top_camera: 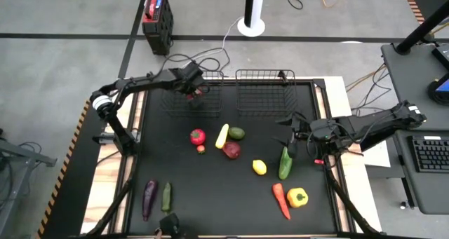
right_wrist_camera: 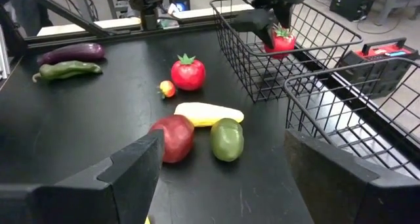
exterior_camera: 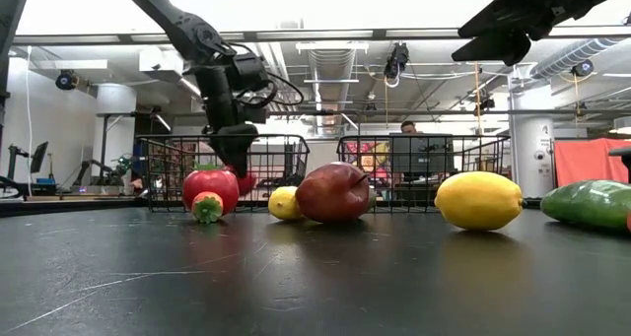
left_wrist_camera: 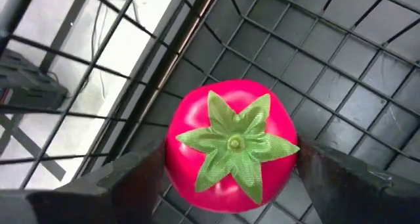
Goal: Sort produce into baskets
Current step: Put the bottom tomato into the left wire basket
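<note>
Holding tomato (left_wrist_camera: 230,145) w/ left hand (top_camera: 196,90) inside basket (top_camera: 168,102) edge

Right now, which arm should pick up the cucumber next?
The right. Its open gripper hovers high above the table on the cucumber's side, while the left gripper is over the left basket, holding a tomato.
</note>
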